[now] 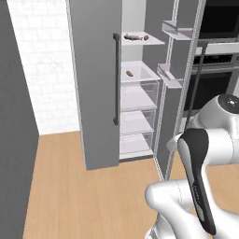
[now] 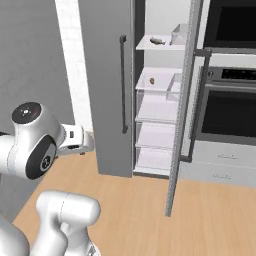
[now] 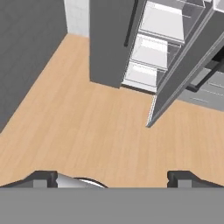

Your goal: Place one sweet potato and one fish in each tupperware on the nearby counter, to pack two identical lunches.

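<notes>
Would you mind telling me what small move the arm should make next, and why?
Probably raise the open, empty claw toward the open fridge's upper shelves: a fish and a sweet potato lie on the top shelf, another sweet potato below, while the claw points at the floor.

**Three cameras, one open fridge**

My two base cameras sit behind my arm, left and right, both facing the open fridge (image 1: 137, 93) from a little way back. My hand camera looks down at the wooden floor (image 3: 87, 131), catching the fridge's lower shelves.
</notes>
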Available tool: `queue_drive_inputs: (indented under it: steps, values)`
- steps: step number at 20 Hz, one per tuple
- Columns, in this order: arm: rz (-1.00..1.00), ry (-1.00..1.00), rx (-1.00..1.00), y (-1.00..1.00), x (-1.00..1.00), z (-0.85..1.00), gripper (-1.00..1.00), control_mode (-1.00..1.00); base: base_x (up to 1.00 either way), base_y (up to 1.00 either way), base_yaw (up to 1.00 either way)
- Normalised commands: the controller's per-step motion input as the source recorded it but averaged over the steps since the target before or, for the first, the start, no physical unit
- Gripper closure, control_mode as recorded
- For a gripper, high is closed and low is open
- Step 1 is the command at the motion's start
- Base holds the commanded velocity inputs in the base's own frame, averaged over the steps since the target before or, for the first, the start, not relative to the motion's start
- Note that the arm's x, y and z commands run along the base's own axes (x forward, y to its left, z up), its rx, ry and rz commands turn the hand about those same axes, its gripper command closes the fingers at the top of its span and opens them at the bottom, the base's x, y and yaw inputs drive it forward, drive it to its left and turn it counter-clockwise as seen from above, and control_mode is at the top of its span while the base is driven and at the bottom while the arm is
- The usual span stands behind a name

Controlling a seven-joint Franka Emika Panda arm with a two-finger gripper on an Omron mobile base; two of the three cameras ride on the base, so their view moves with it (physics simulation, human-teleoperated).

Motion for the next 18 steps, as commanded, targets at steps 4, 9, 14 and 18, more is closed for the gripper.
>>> queue_drive_inputs:
  steps: [4, 9, 14, 18]
  values:
    - [0.0, 0.0, 0.0, 0.0, 0.0, 0.0, -1.0, 1.0, 0.33, 0.04, -0.14]
    - [0.0, 0.0, 0.0, 0.0, 0.0, 0.0, -1.0, 1.0, 0.61, 0.0, -0.09]
    - [0.0, 0.0, 0.0, 0.0, 0.0, 0.0, -1.0, 1.0, 0.78, 0.0, -0.07]
    - [0.0, 0.0, 0.0, 0.0, 0.0, 0.0, -1.0, 1.0, 0.71, -0.01, -0.06]
